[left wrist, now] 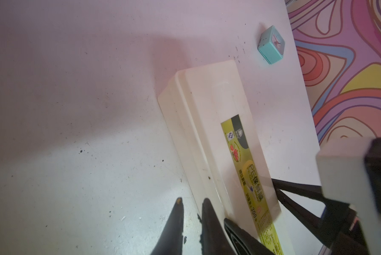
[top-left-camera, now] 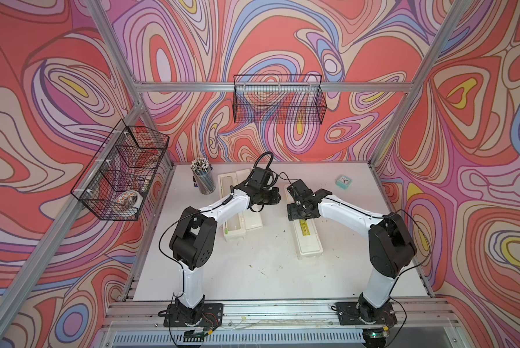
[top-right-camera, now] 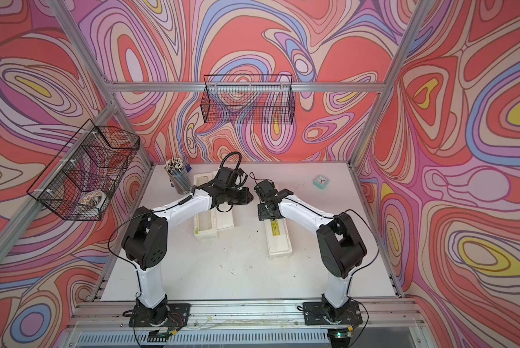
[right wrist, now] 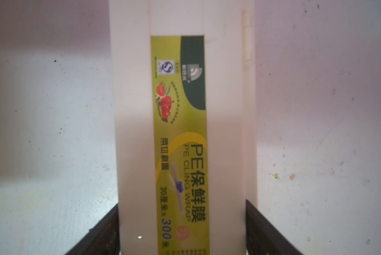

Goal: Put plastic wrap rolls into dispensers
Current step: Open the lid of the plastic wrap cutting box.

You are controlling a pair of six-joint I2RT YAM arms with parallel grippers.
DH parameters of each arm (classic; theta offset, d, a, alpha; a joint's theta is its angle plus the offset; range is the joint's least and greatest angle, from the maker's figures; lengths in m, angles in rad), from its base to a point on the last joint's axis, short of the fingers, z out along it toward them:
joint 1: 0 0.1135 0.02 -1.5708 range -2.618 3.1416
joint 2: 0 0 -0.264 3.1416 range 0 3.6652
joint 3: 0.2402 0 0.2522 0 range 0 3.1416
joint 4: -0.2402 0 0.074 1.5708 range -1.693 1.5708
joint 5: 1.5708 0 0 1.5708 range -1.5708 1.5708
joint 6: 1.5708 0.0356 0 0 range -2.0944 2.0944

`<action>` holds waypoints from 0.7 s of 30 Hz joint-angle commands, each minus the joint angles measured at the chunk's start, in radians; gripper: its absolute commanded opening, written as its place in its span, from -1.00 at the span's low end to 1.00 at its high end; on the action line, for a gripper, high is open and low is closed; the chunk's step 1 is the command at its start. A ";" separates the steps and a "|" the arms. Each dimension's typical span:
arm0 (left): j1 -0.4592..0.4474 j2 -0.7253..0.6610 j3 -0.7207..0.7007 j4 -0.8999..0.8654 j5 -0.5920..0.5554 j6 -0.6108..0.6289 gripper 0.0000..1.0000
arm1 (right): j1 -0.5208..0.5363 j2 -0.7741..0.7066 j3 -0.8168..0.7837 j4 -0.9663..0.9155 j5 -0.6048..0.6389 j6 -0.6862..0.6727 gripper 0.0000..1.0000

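- Table (top-left-camera: 267,271): 2 dispensers lie lengthwise, near to far, well apart.
- Closed dispenser (top-left-camera: 308,244), on the robot's right: lid down, yellow label (right wrist: 180,132) facing up.
- Open dispenser (top-left-camera: 233,238), on the robot's left: lid (top-left-camera: 254,224) folded flat beside the tray, on the side toward the closed box. Green slider (top-left-camera: 226,231) at the near corner. The tray inside looks pale and glossy. Cannot tell whether a roll lies in it.
- Right gripper (right wrist: 182,203): over the closed dispenser about mid-length. Jaws spread wide, 1 finger down each long side of the box. Cannot tell whether the fingers press the walls or only flank them.
- Left gripper (left wrist: 191,202): between the 2 dispensers, just beside the closed one's long side. Fingers drawn nearly together, only a sliver of gap, nothing between them. Contact with the box edge not clear.
- Far edge: pencil cup (top-left-camera: 206,182) by the open dispenser's far end; small teal clock (top-left-camera: 344,181) toward the far right corner.
- Back wall: black wire basket (top-left-camera: 278,99).
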 commanded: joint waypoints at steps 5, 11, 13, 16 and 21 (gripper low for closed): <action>0.004 0.027 0.045 -0.027 0.024 0.012 -0.63 | 0.000 -0.029 -0.031 0.003 -0.093 0.001 0.38; 0.002 0.070 0.091 -0.052 0.051 0.011 -0.63 | -0.006 -0.105 -0.042 0.020 -0.159 -0.015 0.27; 0.002 0.086 0.106 -0.059 0.057 0.011 -0.63 | -0.016 -0.120 -0.053 0.030 -0.183 -0.017 0.26; -0.008 0.113 0.135 -0.071 0.065 0.013 -0.63 | -0.030 -0.135 -0.071 0.044 -0.206 -0.014 0.27; -0.012 0.137 0.127 -0.086 0.046 -0.013 -0.69 | -0.067 -0.169 -0.117 0.104 -0.271 0.010 0.23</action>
